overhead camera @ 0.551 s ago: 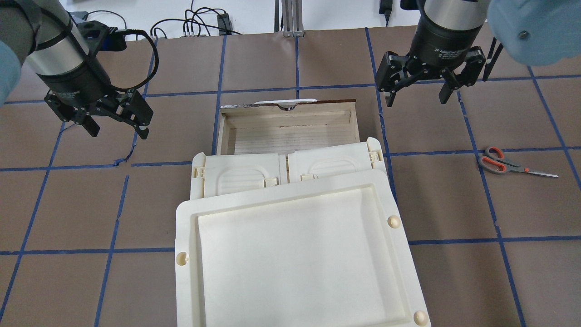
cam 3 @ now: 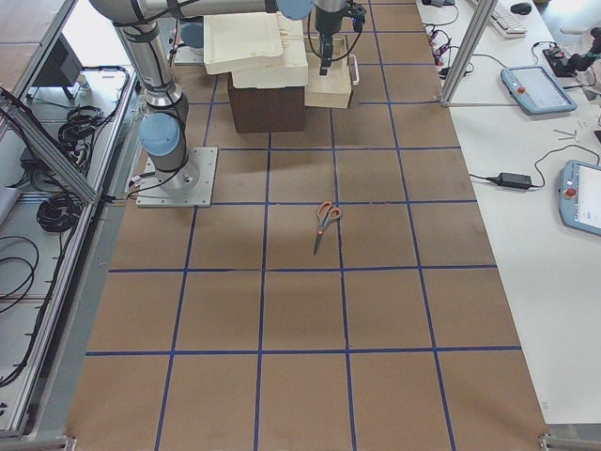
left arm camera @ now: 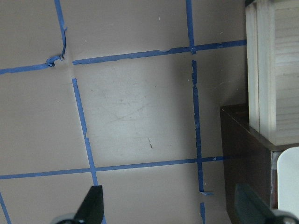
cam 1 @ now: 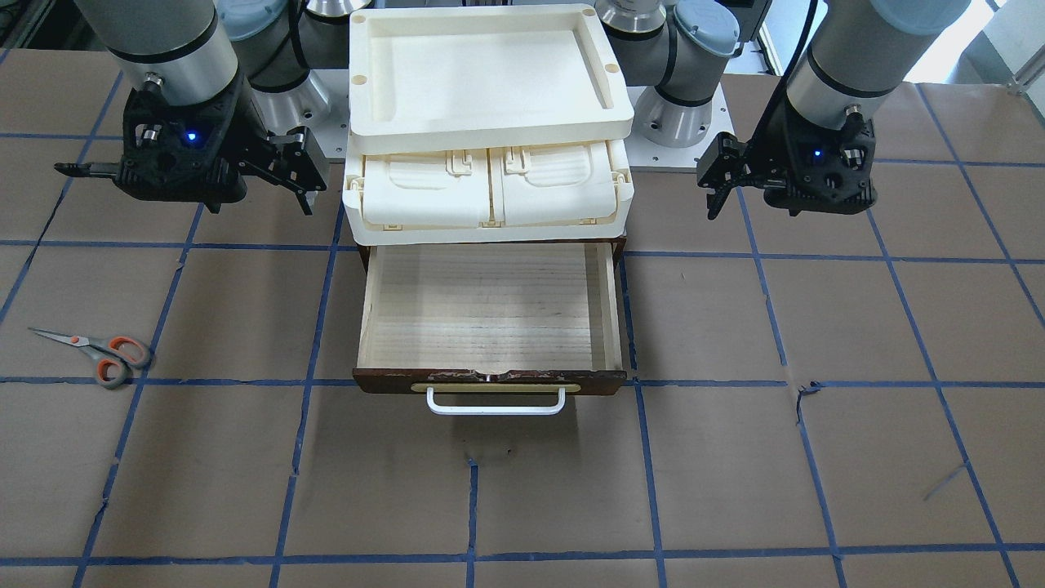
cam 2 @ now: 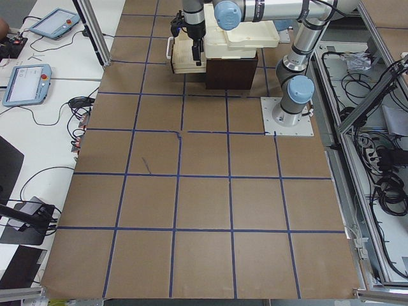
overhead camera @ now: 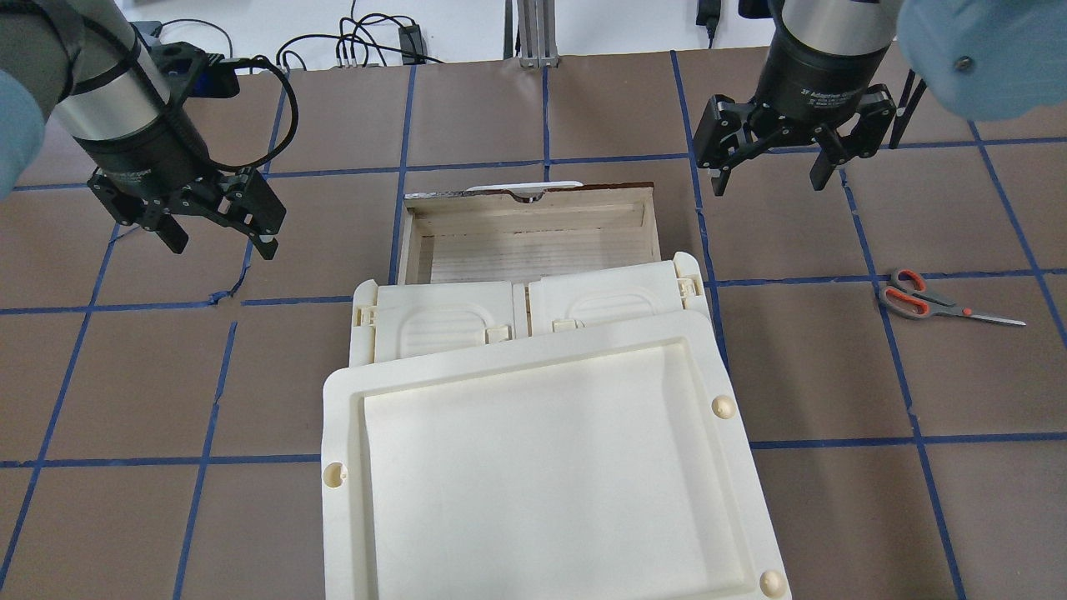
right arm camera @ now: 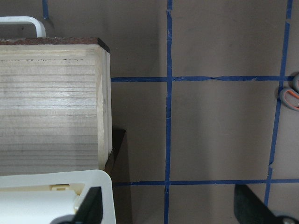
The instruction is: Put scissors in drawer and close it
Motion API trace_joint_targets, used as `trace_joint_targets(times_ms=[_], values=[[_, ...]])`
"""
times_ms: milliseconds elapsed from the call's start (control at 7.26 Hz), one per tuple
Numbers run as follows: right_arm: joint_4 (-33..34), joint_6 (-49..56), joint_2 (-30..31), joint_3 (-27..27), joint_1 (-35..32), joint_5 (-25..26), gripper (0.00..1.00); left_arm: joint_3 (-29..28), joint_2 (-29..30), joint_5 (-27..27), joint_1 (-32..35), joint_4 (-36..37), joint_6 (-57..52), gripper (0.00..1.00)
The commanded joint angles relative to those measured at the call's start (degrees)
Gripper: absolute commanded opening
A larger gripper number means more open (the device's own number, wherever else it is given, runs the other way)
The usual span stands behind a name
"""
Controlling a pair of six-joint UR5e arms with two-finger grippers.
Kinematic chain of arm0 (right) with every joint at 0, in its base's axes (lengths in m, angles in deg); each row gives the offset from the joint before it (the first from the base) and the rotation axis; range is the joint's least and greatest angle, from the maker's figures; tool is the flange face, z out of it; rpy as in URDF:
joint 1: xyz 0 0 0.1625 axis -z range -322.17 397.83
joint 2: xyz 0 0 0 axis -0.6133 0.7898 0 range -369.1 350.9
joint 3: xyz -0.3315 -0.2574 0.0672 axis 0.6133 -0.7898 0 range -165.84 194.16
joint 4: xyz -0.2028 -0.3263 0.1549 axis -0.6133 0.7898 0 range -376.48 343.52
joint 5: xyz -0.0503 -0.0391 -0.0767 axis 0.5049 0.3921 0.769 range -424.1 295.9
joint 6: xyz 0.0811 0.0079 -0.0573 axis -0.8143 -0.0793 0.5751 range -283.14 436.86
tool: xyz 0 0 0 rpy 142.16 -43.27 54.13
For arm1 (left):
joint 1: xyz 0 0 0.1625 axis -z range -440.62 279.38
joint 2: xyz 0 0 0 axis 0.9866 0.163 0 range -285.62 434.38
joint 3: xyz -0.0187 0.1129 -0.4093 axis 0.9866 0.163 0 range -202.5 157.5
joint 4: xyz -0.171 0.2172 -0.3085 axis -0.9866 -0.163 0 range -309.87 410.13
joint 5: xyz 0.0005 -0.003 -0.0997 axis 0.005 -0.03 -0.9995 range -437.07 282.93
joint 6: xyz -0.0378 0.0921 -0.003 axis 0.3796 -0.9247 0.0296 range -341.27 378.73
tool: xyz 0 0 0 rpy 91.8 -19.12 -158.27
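The scissors lie flat on the table at the right, orange-lined loops to the left and blades pointing right. They also show in the front view and the right side view, and one loop shows in the right wrist view. The drawer is pulled open and empty, with a pale wood inside and a white bar handle. My right gripper hangs open and empty beside the drawer's right, on the same side as the scissors. My left gripper hangs open and empty to the drawer's left.
A cream latched case sits on the dark brown cabinet that holds the drawer. A cream tray is stacked on top of the case. The brown table is marked with a grid of blue tape.
Both grippers have stayed practically still. The scissors and the drawer have not moved.
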Motion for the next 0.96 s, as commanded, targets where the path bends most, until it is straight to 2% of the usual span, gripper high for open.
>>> trace_joint_targets(times_ms=[0, 826], values=[[0.09, 0.17, -0.07, 0.0, 0.09, 0.13, 1.0, -0.05, 0.1, -0.48, 0.01, 0.08, -0.33, 1.0], [-1.13, 0.17, 0.54, 0.17, 0.0, 0.57, 1.0, -0.31, 0.54, -0.48, 0.18, -1.68, -0.5, 1.0]])
